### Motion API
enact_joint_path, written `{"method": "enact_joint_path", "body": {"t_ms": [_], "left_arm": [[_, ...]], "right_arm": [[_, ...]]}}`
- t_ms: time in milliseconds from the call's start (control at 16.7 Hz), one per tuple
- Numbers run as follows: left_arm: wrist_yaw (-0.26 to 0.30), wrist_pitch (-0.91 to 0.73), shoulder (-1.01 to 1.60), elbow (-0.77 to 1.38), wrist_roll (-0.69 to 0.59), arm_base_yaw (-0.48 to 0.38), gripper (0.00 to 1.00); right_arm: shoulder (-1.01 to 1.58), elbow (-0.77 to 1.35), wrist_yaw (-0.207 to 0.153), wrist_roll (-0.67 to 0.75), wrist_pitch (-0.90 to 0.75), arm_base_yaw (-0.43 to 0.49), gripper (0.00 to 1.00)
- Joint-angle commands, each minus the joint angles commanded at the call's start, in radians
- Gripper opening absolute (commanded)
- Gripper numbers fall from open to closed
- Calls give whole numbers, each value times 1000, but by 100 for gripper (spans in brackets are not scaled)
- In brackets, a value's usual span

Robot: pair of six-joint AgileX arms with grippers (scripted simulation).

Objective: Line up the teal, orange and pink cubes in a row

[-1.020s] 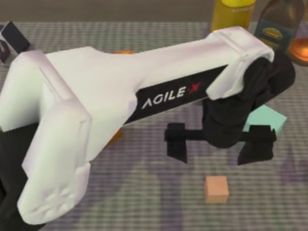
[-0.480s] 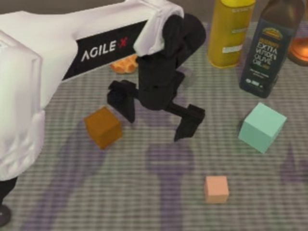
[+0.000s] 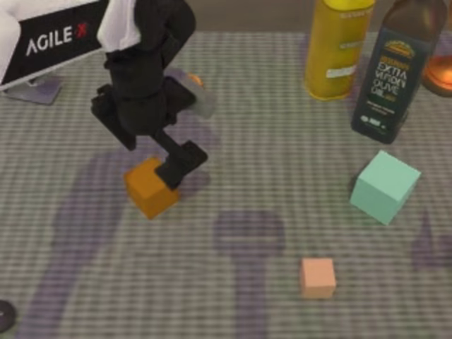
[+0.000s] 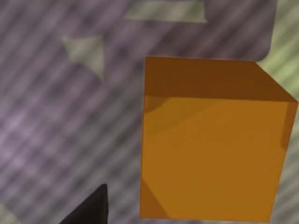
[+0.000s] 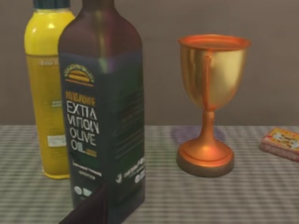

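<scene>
Your left gripper (image 3: pixel 145 141), jaws spread wide and empty, hovers over the matte dark orange cube (image 3: pixel 150 186); next you'd lower, straddle and close on it.

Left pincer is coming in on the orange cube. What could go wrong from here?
1. The left pincer is open but sits off-centre: one finger overlaps the orange cube edge in the top view. Descending may land on it or shove it.
2. The cube sits rotated against the cloth weave, so if the gripper turns out of line with it, the fingers may close across corners and twist it.
3. The bun lies just behind the wrist; a swing back might knock it.
</scene>
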Motion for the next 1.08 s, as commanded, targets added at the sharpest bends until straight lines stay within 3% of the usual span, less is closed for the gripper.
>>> {"method": "enact_joint_path", "body": {"t_ms": [180,540,1080], "left_arm": [[0,13,-17,-15,66,36,100],[0,28,-8,-23,66,33,100],[1,312,94,-203,71,38,100]], "right_arm": [[0,0,0,0,0,0,100],[0,0,0,0,0,0,100],[0,0,0,0,0,0,100]]}}
